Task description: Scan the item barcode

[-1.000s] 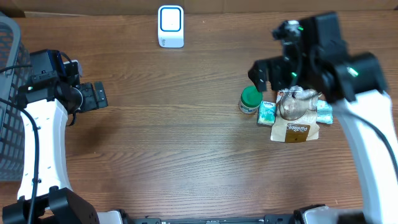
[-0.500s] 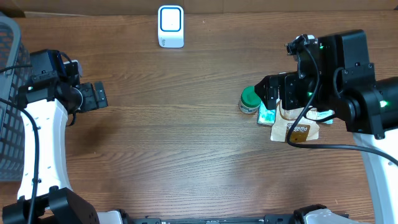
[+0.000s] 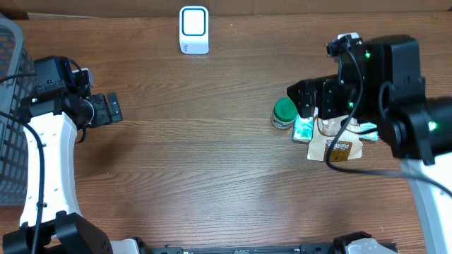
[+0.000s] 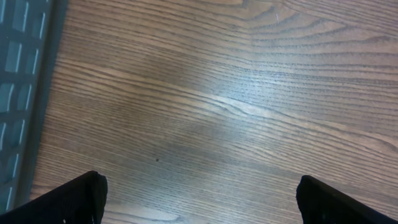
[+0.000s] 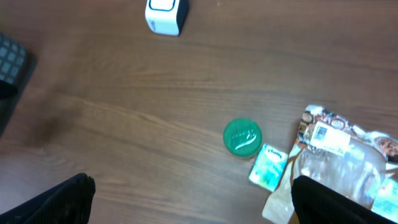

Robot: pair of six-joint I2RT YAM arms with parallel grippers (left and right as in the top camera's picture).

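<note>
Basket [image 3: 8, 85]: grey mesh, at the far left edge of the table, with no part in this step.
Left gripper [image 3: 113, 109]: jaws spread wide and holding nothing, parked over bare wood just beside the basket.
Scanner [image 3: 193, 29]: small white unit with a blue face, at the far edge of the table. It is well apart from both arms and from the goods.
Green-lidded tub [image 3: 284, 113]: stands upright, leftmost of the item cluster on the right side of the table.
Right gripper [image 3: 304, 99]: jaws fully parted and empty, hanging above the cluster over the tub and the pack.
Teal pack [image 3: 303, 129]: lies flat, touching or nearly touching the tub on one side and the bag on the other.
Snack bag [image 3: 339, 144]: brown with a clear window, lying flat and partly hidden under the right arm.
Step in hand: approach and selection, as I read it. Nothing is lifted and no barcode faces the scanner.
Next move: the right arm should lower onto one item, probably the tub or the pack, close on it cleanly without dragging its neighbours, then carry it across to the scanner. Which face carries the barcode I cannot tell.
</note>
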